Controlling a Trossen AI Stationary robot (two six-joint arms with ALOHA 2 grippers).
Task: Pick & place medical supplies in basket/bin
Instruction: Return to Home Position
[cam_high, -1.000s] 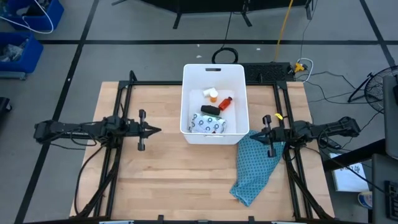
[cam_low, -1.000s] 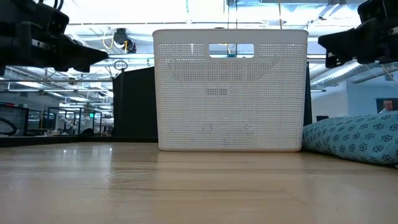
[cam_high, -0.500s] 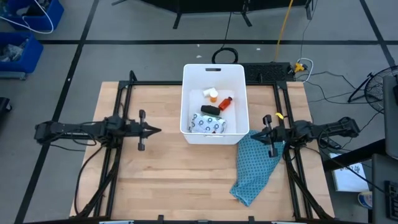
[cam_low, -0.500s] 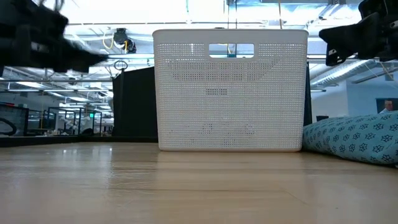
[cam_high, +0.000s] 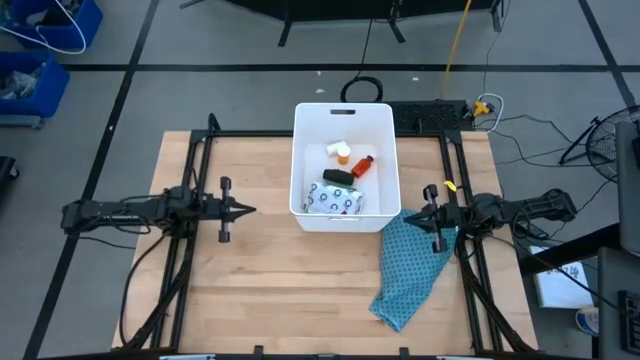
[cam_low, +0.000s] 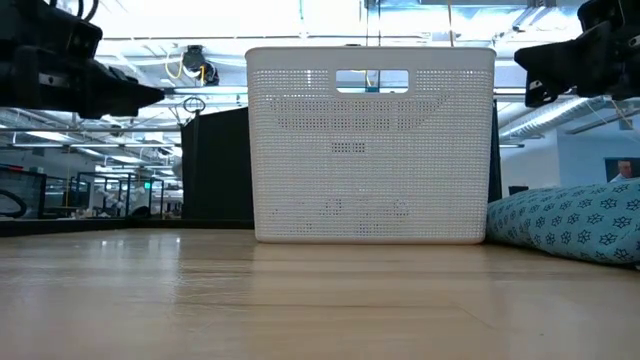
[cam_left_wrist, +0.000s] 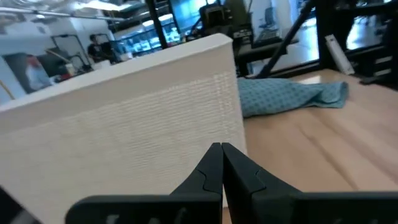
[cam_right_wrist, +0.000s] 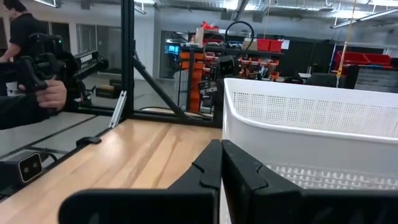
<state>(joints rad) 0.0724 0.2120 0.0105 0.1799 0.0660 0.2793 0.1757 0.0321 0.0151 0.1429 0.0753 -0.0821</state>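
Observation:
The white tub (cam_high: 344, 165) stands at the table's far middle. Inside it lie the red bottle (cam_high: 362, 164), the black block (cam_high: 339, 177), the orange vial (cam_high: 343, 153), a small white piece (cam_high: 338, 144) and the silvery packet with dark rings (cam_high: 336, 201). The green block does not show. My left gripper (cam_high: 252, 209) hovers shut, left of the tub, pointing at its wall (cam_left_wrist: 137, 130). My right gripper (cam_high: 405, 213) hovers shut at the tub's right near corner (cam_right_wrist: 298, 124), above the teal cloth (cam_high: 410, 268). Both are raised off the table in the low view, the left gripper (cam_low: 155, 95) and the right gripper (cam_low: 520, 62).
The teal patterned cloth lies on the table's right near part, from the tub's corner toward the near edge, also in the low view (cam_low: 570, 225). Black frame rails (cam_high: 195, 180) run along both table sides. Bare wood lies near the tub and to its left. A person (cam_right_wrist: 28, 74) stands beyond the table.
My left arm has drawn back a little toward the table's left edge, away from the tub, staying shut. The right arm and the things in the tub have kept still.

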